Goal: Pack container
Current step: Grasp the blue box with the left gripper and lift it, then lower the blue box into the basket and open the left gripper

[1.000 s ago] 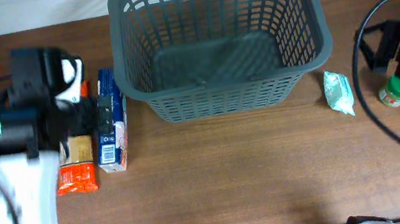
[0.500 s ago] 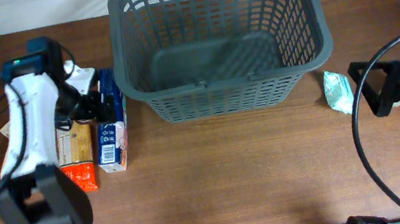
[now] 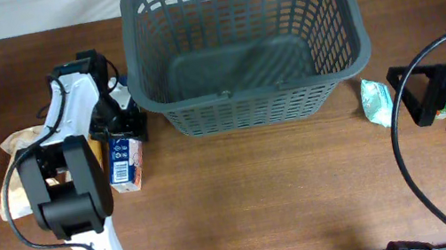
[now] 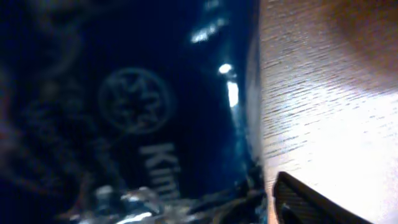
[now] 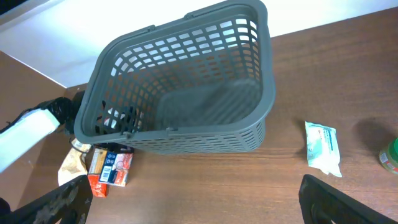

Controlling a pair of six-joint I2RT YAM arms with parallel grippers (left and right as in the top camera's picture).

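Bare table [image 5: 205,180] lies open before the right gripper's [image 3: 403,99] jaws save a white packet [image 3: 377,102]; the container [image 3: 247,108] wall and blue carton [image 3: 123,159] crowd the left gripper [image 3: 119,119].

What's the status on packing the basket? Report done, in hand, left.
Done: nothing; the container is empty. In hand: the left end effector is down on the blue carton; grip unclear. Left: that carton, the orange packet, tan bag, white pouch and green-capped item, all on the table. The right end effector is open, empty.
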